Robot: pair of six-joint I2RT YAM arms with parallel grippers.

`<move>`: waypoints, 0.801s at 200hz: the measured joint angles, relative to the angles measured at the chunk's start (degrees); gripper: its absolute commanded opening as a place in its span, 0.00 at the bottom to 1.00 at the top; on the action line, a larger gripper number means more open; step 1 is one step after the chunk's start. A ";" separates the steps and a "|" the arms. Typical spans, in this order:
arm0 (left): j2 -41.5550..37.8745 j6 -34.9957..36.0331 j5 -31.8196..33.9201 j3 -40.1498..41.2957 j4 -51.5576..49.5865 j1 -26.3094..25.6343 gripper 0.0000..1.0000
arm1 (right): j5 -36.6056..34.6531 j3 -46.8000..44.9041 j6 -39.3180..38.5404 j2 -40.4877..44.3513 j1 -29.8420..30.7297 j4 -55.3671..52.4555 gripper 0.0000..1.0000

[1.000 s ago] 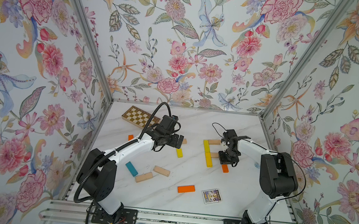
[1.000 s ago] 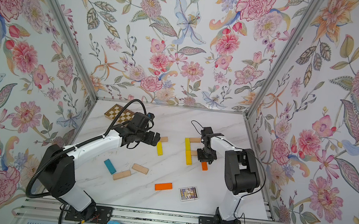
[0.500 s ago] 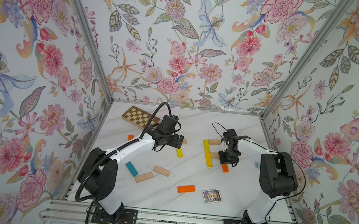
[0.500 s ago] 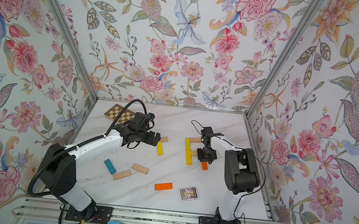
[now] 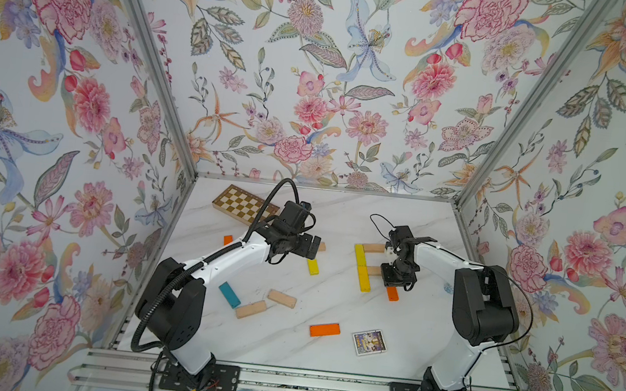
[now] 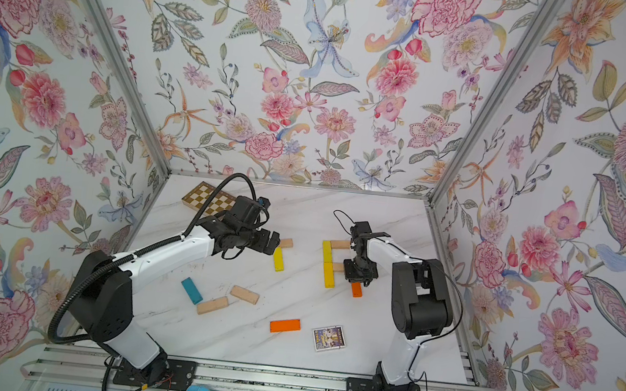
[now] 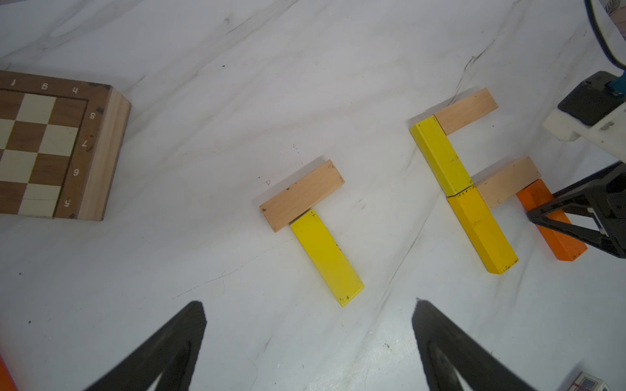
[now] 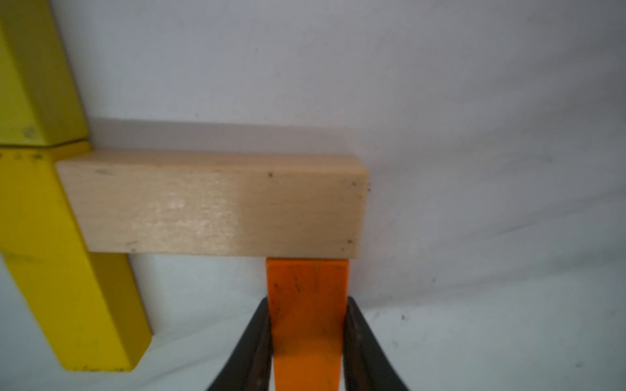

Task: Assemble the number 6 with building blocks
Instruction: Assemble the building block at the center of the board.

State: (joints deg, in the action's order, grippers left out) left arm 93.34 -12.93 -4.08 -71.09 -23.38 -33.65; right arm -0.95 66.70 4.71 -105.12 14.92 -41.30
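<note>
The number 6 [image 5: 363, 279] is partly built on the right half of the table [image 5: 341, 215], just before my right arm. Its back is two planks laid end to end, the upper yellow plank [image 7: 440, 154] and the lower yellow plank [image 7: 481, 233], which touch at a thin seam. The top beige plank [image 7: 465, 110] goes out sideways from the head of the upper one. The middle beige plank [image 8: 216, 206] goes out at the seam, with its end flat against the yellow side. The held orange plank [image 8: 306, 281] meets the long edge of the middle beige plank with its short end, at the corner far from the yellow back; the edges touch without a gap. My right end effector [image 8: 307, 300] is clenched on this orange plank, one finger on each long side. Between it and the lower yellow plank there is a bare strip of table.

My left end effector [image 7: 309, 303] is released, with the jaws wide. It hangs near a loose yellow plank [image 7: 327, 257] whose end touches the side of a loose beige plank [image 7: 301, 194]. A free lane of table separates this pair from the figure.

The chequered board [image 5: 243, 205] lies at the far left, well apart. Nearer to my bases are a teal plank [image 5: 229, 295], a slanted beige plank [image 5: 250, 309], a second free beige plank [image 5: 282, 298] and a loose orange plank [image 5: 324, 329] beside the picture card [image 5: 368, 342], with open table around them.
</note>
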 measured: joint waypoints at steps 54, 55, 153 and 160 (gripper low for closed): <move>0.00 0.00 0.00 0.00 0.00 0.00 0.99 | 0.02 0.00 0.00 -0.04 -0.02 0.00 0.31; 0.00 0.02 0.00 0.02 0.00 0.00 0.99 | 0.02 0.00 0.00 -0.04 -0.02 0.00 0.31; 0.00 0.02 -0.02 0.02 0.02 0.00 0.99 | 0.02 0.00 0.04 -0.11 0.00 0.00 0.31; 0.00 0.02 -0.02 0.02 0.02 0.00 0.99 | 0.02 0.00 0.04 -0.11 0.00 0.00 0.31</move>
State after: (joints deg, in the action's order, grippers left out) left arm 93.34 -12.91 -4.10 -71.07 -23.35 -33.65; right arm -0.93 66.70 4.75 -105.23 14.92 -41.30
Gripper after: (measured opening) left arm 0.989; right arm 0.310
